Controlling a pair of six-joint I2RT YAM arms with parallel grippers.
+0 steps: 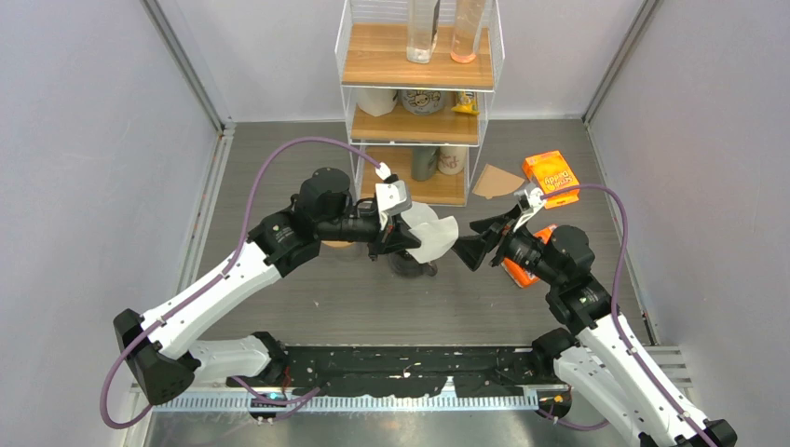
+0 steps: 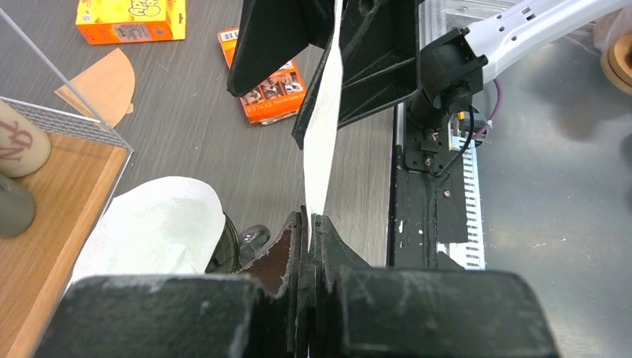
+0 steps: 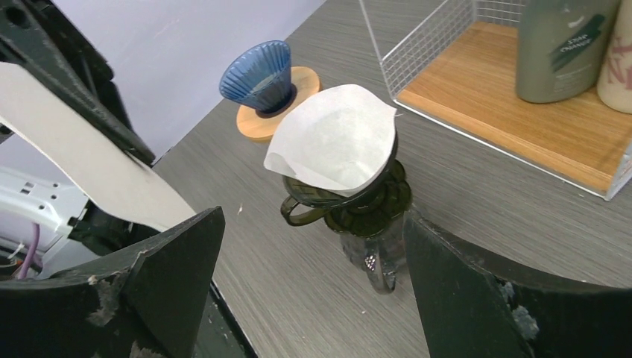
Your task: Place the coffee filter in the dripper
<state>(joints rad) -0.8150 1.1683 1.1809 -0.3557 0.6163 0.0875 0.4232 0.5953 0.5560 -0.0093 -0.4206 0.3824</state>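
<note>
My left gripper (image 1: 411,240) (image 2: 309,220) is shut on the edge of a flat white coffee filter (image 2: 324,134), held above the table; it also shows in the top view (image 1: 444,240) and the right wrist view (image 3: 82,164). A dark glass dripper (image 3: 373,198) stands on a carafe just below and beside it, with another white filter (image 3: 335,138) (image 2: 156,231) sitting open in it. My right gripper (image 1: 470,245) (image 3: 311,224) is open and empty, facing the dripper. The held filter's far end reaches its fingers (image 2: 268,45) without being gripped.
A blue dripper on a wooden base (image 3: 261,74) stands to the left of the dark one. A wire rack with wooden shelves (image 1: 419,126) holds bottles and mugs at the back. Two orange boxes (image 1: 550,177) (image 2: 264,78) and a brown filter (image 1: 497,182) lie at the right.
</note>
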